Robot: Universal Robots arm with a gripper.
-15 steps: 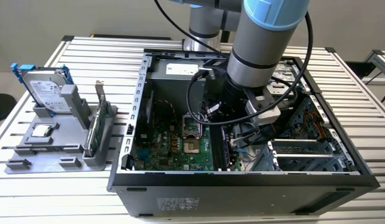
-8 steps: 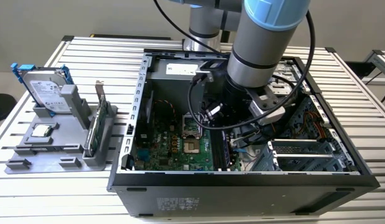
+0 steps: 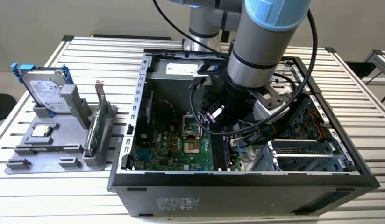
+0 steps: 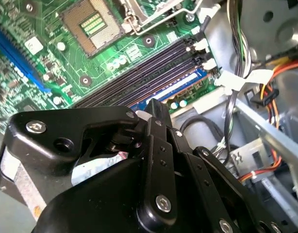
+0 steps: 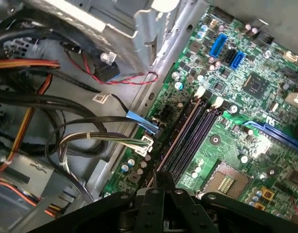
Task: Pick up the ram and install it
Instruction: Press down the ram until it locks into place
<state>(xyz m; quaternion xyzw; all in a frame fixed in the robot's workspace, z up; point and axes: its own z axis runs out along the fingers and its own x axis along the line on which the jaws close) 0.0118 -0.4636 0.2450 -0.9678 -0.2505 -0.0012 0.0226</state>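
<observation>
Tool (image 4: 156, 109) low over the motherboard (image 3: 174, 144) memory slots (image 4: 154, 73)

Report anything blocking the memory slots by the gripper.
Nothing visible does. In the first wrist view the memory slots lie bare just past the gripper; the cables end at connectors beside the motherboard edge, not across the slots.

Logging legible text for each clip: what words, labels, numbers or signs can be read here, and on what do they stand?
Nothing reads clearly enough to quote.
Hard drive label: print too small to read.
Sticker on the case outer wall: blurred.
White label inside the case: blurred.
Motherboard markings, in both wrist views: too small to read.
</observation>
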